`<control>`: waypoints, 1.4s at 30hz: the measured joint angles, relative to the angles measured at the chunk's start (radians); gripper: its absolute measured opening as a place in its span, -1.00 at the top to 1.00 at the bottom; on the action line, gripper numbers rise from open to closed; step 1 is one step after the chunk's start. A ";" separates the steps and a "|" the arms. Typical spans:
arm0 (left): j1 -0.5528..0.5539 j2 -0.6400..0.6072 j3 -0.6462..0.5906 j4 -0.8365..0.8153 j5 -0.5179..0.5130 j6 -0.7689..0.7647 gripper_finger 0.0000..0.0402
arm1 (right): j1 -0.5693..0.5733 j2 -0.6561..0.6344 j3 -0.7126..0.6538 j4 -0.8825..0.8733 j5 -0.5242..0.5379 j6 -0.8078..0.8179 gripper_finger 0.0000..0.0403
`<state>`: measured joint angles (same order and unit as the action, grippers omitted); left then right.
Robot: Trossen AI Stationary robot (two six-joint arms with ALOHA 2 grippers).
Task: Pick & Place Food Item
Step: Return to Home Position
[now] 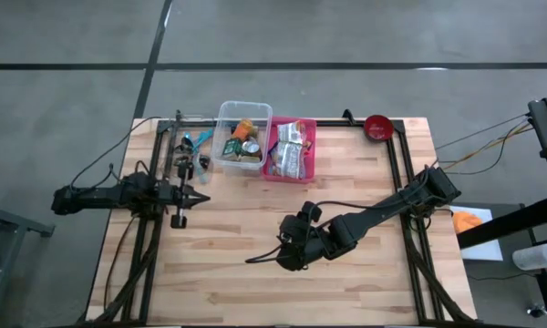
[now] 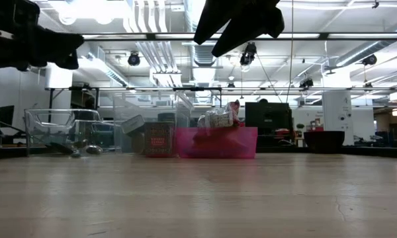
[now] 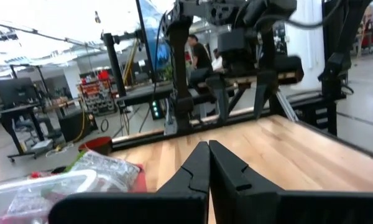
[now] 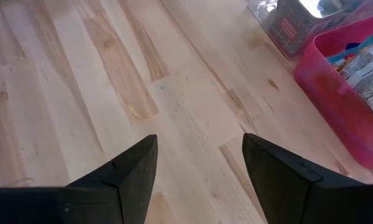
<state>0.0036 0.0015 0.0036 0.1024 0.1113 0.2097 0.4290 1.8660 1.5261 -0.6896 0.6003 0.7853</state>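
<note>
In the high view, the spoon is seen in the left bin, left gripper just beside it, right gripper mid-table. Low view: both are held off the table. Wrist views: left pinched together, empty; right part open, empty, so placing is judged done.

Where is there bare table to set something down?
Bare wood: the front left, between the left gripper and the right gripper; also the back strip between the pink bin and red bowl. Crowded: back left, where the left bin, middle bin and pink bin stand side by side.
</note>
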 joint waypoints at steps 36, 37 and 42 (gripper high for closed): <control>0.000 0.067 -0.002 -0.074 -0.052 -0.004 1.00 | 0.000 0.000 0.000 0.040 0.000 0.000 -0.17; -0.001 0.067 -0.002 -0.074 -0.052 -0.004 1.00 | 0.000 0.000 0.000 0.042 0.000 0.000 -0.17; -0.001 0.067 -0.002 -0.074 -0.053 -0.004 1.00 | -0.002 0.000 0.000 0.053 0.005 -0.001 -0.17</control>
<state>0.0029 0.0681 0.0021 0.0284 0.0582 0.2062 0.4272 1.8660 1.5261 -0.6365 0.6048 0.7839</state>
